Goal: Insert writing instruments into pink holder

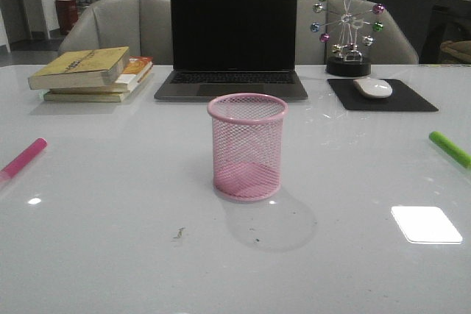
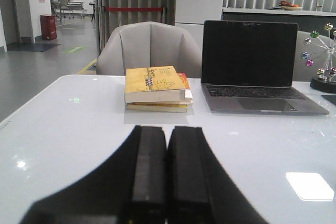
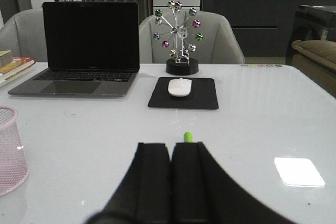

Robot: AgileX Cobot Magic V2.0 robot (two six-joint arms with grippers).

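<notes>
A: Pink holder (image 1: 247,148) is standing empty mid-table; pink pen (image 1: 23,159) is lying well left of it, green pen (image 1: 450,148) well right.

B: Both tools, left (image 2: 166,174) and right (image 3: 170,182), are sitting pressed together; spread each before straddling its pen.

On the white table there is one round pink wire-mesh holder (image 1: 247,146). There are two thick marker pens: one bright pink pen (image 1: 23,159) and one lime green pen (image 1: 450,148). One black open laptop (image 1: 232,40) stands behind. There is one stack of books (image 1: 93,73); three books seem to be in it. I count one white computer mouse (image 1: 373,87), one black mouse pad (image 1: 380,95) and one wheel ornament with coloured balls (image 1: 348,29). Two grey chairs (image 1: 118,23) are behind the table.
</notes>
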